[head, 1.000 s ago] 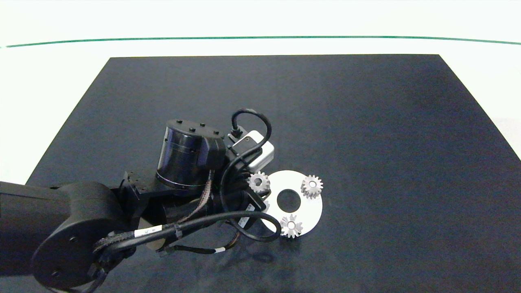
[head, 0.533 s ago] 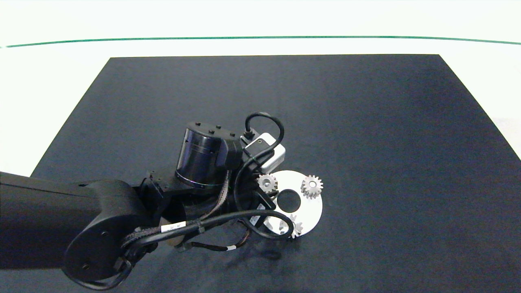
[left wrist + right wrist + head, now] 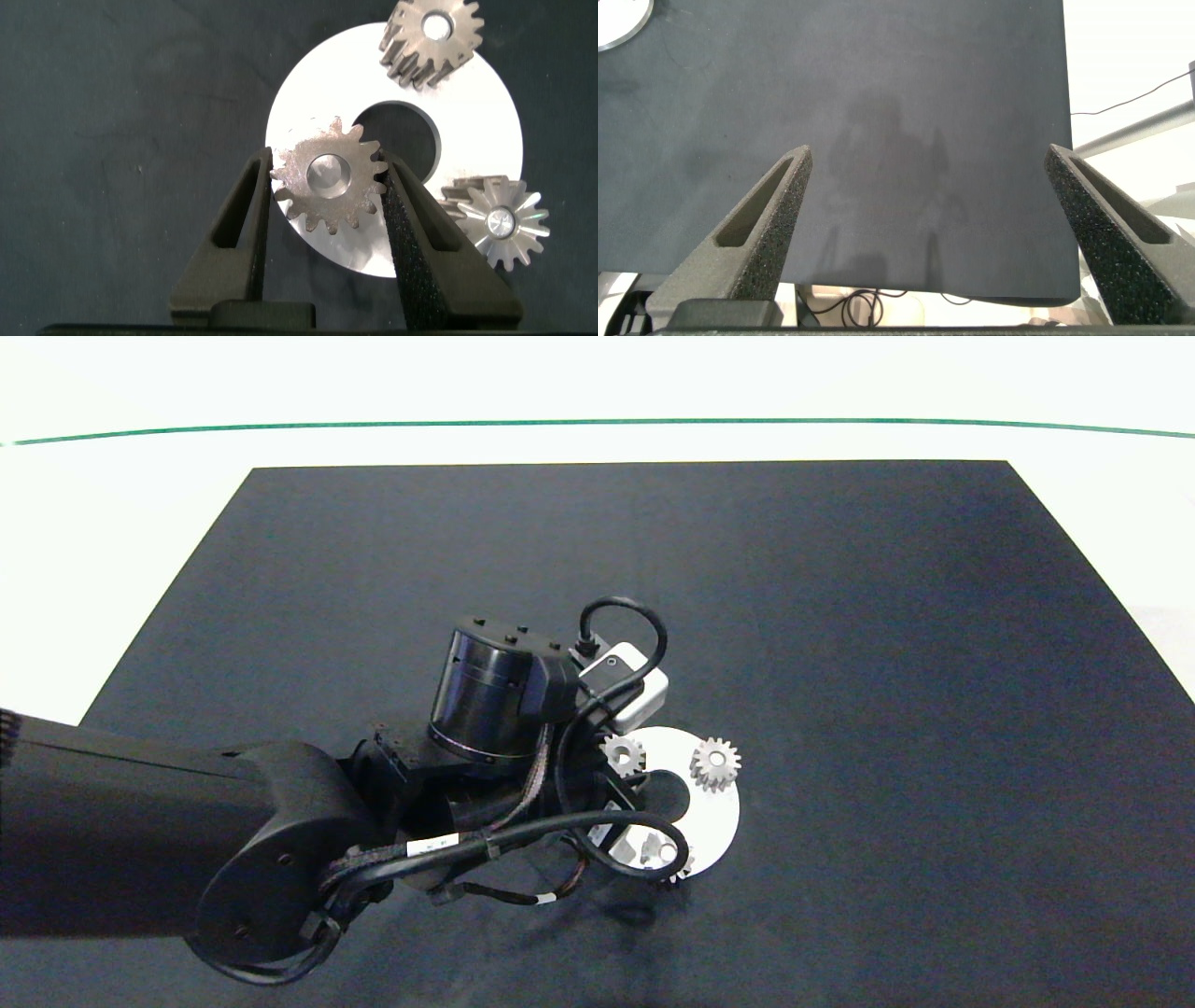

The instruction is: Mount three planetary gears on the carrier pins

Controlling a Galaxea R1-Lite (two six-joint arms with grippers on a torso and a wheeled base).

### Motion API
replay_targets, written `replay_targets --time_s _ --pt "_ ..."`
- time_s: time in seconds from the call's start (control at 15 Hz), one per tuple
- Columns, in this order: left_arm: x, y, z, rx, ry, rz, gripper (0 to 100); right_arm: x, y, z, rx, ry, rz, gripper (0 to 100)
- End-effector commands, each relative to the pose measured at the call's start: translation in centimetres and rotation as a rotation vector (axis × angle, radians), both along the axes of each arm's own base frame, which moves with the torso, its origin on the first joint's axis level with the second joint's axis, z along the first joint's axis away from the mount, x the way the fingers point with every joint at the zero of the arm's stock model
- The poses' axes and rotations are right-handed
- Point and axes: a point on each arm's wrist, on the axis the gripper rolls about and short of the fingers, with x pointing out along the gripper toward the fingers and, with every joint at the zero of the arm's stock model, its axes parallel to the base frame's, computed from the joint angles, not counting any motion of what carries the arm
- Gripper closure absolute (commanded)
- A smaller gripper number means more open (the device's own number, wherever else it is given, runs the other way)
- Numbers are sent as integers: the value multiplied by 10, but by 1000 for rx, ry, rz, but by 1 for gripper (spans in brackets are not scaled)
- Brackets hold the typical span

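Observation:
The white disc (image 3: 719, 817) lies on the dark mat, and my left arm (image 3: 485, 709) reaches over its left part. My left gripper (image 3: 327, 163) is shut on one planetary gear (image 3: 329, 182), also seen in the head view (image 3: 624, 754). It holds that gear over the disc's band (image 3: 467, 103) beside the central hole. A pale round face fills the gear's hole; I cannot tell whether it sits on a carrier pin. A second gear (image 3: 716, 763) and a third gear (image 3: 495, 219) sit on the disc, with pale pin ends in their centres. My right gripper (image 3: 934, 224) stands open over bare mat.
The black mat (image 3: 840, 616) covers most of the white table, and a green line (image 3: 597, 423) runs along the far side. A looped cable (image 3: 644, 854) on the left wrist hides most of the near gear. The right wrist view shows the mat's edge (image 3: 1064, 187).
The left arm has moved right, carrying its gear from the disc's left rim further over the disc. Its cable loop now covers most of the near gear.

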Motion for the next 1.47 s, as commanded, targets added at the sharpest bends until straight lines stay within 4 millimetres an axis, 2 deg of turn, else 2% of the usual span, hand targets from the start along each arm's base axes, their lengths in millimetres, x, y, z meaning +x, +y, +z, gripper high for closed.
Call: replay_targets --time_s 0.07,1.47 --pt "1 -1 -1 1 -2 1 96 0 0 0 -2 1 -2 0" --pt "8 3 -1 -6 1 25 96 -1 0 1 -1 -3 -2 0"
